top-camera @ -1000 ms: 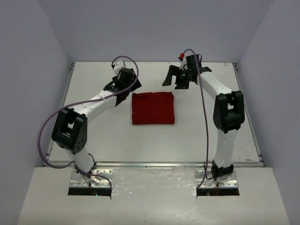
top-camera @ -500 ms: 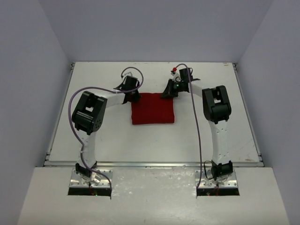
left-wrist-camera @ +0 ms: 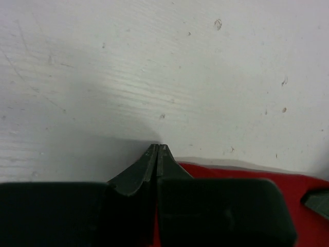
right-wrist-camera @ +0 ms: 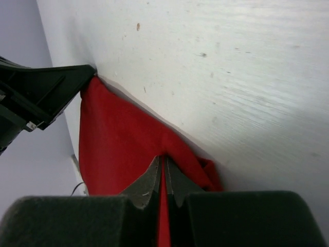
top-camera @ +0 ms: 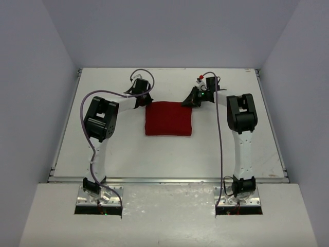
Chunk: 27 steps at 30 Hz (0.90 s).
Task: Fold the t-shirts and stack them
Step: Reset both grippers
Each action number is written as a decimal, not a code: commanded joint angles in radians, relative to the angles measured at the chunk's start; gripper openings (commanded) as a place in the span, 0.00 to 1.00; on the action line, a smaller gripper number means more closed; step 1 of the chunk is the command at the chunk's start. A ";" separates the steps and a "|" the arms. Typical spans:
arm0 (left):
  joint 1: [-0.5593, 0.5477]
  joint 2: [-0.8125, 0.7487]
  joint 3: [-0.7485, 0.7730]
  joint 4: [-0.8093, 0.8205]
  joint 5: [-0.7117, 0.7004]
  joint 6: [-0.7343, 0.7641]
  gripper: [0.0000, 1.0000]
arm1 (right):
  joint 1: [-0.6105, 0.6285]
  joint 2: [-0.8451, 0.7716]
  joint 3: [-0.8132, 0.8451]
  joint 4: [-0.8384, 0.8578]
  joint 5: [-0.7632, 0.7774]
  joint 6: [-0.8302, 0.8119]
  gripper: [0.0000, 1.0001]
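Note:
The deep-red t-shirt lies folded into a small rectangle on the middle of the white table. My left gripper is down at its far left corner. In the left wrist view that gripper is shut, with a sliver of red cloth between the fingers and the t-shirt's edge just to the right. My right gripper is at the far right corner. In the right wrist view it is shut on a pinched ridge of the t-shirt, and the left gripper's black body shows at the other corner.
Grey walls close in the table on the left, back and right. Both arms arch over the table on either side of the cloth, with purple cables looping from them. The arm bases sit at the near edge.
Both arms have swung in and down onto the t-shirt's far corners. Both grippers, open a second ago, have shut there.

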<state>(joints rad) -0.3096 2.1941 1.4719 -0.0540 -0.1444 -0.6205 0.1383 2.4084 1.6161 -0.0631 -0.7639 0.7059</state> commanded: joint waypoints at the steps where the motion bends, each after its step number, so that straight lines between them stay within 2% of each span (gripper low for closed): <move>1: 0.050 -0.026 0.004 -0.064 -0.008 -0.016 0.00 | -0.040 -0.008 0.022 -0.001 -0.037 0.006 0.09; 2: 0.053 -0.051 -0.017 -0.047 -0.014 -0.016 0.00 | -0.040 -0.015 0.086 -0.047 -0.006 -0.017 0.10; 3: 0.053 -0.116 -0.030 -0.038 -0.023 -0.016 0.01 | -0.034 -0.029 0.114 -0.085 0.011 -0.054 0.15; 5: 0.055 -0.193 -0.056 -0.017 -0.035 -0.015 0.10 | -0.025 -0.092 0.175 -0.147 0.038 -0.072 0.30; 6: 0.053 -0.267 -0.055 -0.026 -0.049 -0.015 0.16 | -0.017 -0.110 0.204 -0.176 0.078 -0.085 0.52; 7: 0.053 -0.304 -0.051 -0.059 -0.064 -0.015 0.24 | -0.013 -0.130 0.232 -0.238 0.107 -0.112 0.65; 9: 0.049 -0.414 -0.033 -0.110 -0.101 -0.005 0.35 | -0.003 -0.198 0.292 -0.283 0.152 -0.138 0.99; 11: 0.021 -0.544 -0.035 -0.213 -0.189 0.005 1.00 | 0.010 -0.280 0.306 -0.384 0.181 -0.169 0.99; 13: -0.002 -0.641 -0.064 -0.306 -0.256 0.004 1.00 | 0.035 -0.365 0.263 -0.443 0.262 -0.207 0.99; 15: -0.023 -0.805 -0.155 -0.349 -0.303 -0.016 1.00 | 0.087 -0.547 0.092 -0.452 0.378 -0.255 0.99; 16: -0.028 -0.865 -0.233 -0.384 -0.313 -0.022 1.00 | 0.110 -0.613 0.026 -0.455 0.517 -0.267 0.99; 17: -0.029 -0.922 -0.273 -0.403 -0.322 -0.036 1.00 | 0.153 -0.684 -0.118 -0.451 0.579 -0.284 0.99; 18: -0.032 -1.033 -0.307 -0.424 -0.320 -0.027 1.00 | 0.168 -0.813 -0.186 -0.457 0.704 -0.299 0.99; 20: -0.034 -1.134 -0.387 -0.458 -0.337 0.020 1.00 | 0.198 -0.944 -0.362 -0.472 0.794 -0.306 0.99; 22: -0.036 -1.252 -0.433 -0.515 -0.348 0.063 1.00 | 0.201 -1.125 -0.451 -0.533 0.863 -0.309 0.99; 23: -0.037 -1.283 -0.443 -0.541 -0.353 0.073 1.00 | 0.204 -1.188 -0.531 -0.559 0.978 -0.300 0.99; 24: -0.037 -1.335 -0.450 -0.561 -0.354 0.083 1.00 | 0.202 -1.256 -0.579 -0.570 1.012 -0.298 0.99; 25: -0.037 -1.359 -0.478 -0.588 -0.353 0.111 1.00 | 0.202 -1.392 -0.658 -0.581 1.034 -0.309 0.99; 26: -0.037 -1.416 -0.505 -0.578 -0.356 0.140 1.00 | 0.202 -1.460 -0.691 -0.592 1.063 -0.333 0.99; 27: -0.037 -1.444 -0.569 -0.539 -0.354 0.180 1.00 | 0.202 -1.597 -0.728 -0.592 1.055 -0.348 0.99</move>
<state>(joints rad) -0.3466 0.8089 0.9920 -0.5545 -0.4786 -0.5503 0.3462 1.0267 0.9760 -0.5869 0.1120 0.4114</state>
